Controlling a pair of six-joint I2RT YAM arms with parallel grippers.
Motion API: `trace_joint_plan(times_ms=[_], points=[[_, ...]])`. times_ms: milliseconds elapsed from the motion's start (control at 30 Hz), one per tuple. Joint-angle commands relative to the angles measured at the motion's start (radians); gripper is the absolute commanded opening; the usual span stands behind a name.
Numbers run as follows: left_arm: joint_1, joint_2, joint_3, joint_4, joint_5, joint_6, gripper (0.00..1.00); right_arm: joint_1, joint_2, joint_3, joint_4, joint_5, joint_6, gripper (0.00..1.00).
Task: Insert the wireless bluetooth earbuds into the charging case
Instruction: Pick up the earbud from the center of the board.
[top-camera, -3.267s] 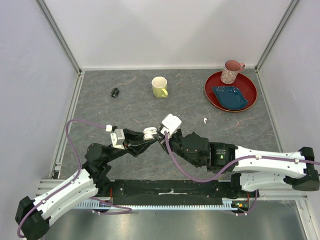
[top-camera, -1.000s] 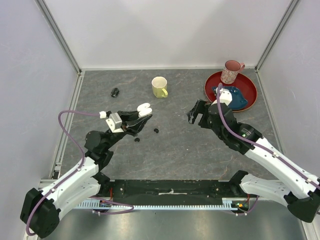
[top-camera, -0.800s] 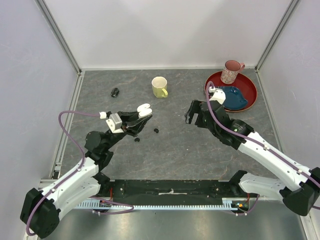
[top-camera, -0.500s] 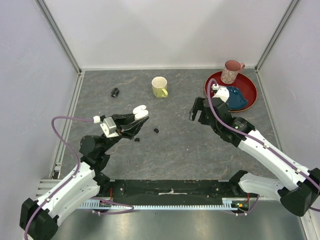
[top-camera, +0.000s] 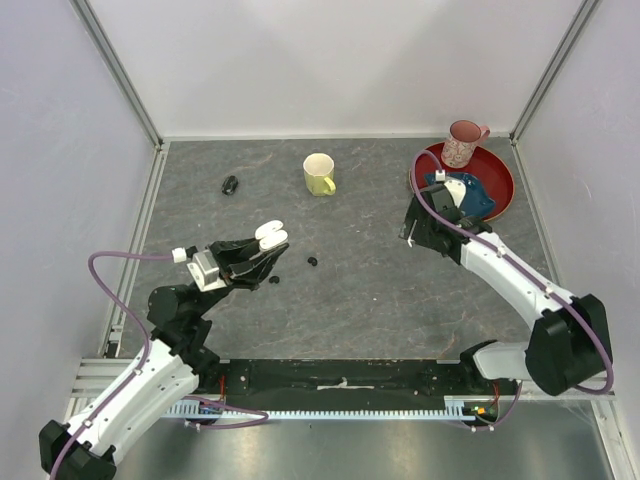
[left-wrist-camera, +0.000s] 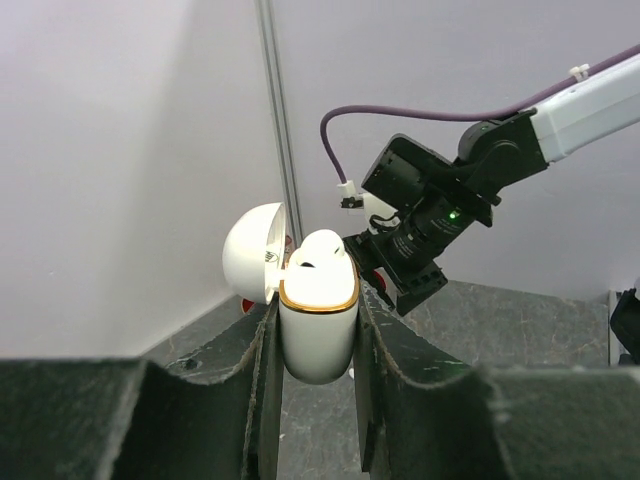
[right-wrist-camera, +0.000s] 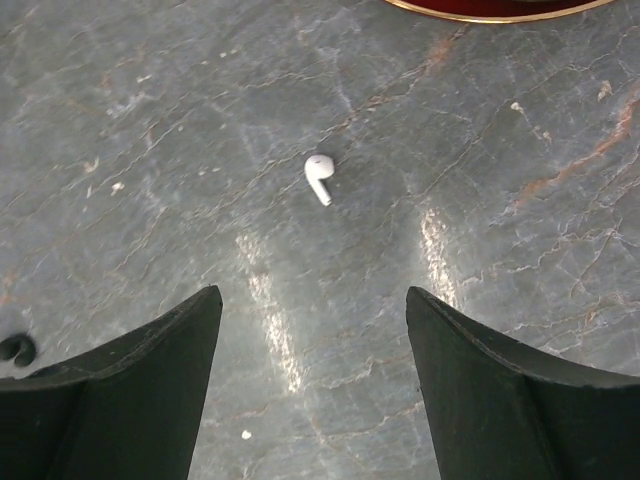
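Note:
My left gripper (top-camera: 262, 243) is shut on the white charging case (top-camera: 270, 233), held above the table with its lid open. In the left wrist view the case (left-wrist-camera: 318, 310) sits upright between both fingers (left-wrist-camera: 262, 360). One white earbud (right-wrist-camera: 318, 176) lies on the table ahead of my right gripper (right-wrist-camera: 312, 300), which is open and empty well above the surface. In the top view that gripper (top-camera: 411, 233) partly hides the white bud. Two black earbuds (top-camera: 312, 261) (top-camera: 273, 279) lie on the table just right of the left gripper. One of them shows at the right wrist view's left edge (right-wrist-camera: 15, 348).
A yellow mug (top-camera: 319, 173) stands at the back middle. A small black object (top-camera: 230, 184) lies at the back left. The red plate (top-camera: 498, 175) at the back right carries a pink mug (top-camera: 463, 143) and a blue item (top-camera: 470, 197), close behind the right gripper.
The right arm has swung right and come down over the white earbud near the plate. The left arm has drawn back to the left, still holding the case.

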Motion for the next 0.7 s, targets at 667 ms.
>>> trace_joint_plan(times_ms=[667], points=[[-0.004, 0.04, -0.05, 0.097, 0.033, -0.031, 0.02, -0.139, 0.377, 0.114, 0.169, -0.156, -0.028, 0.61]])
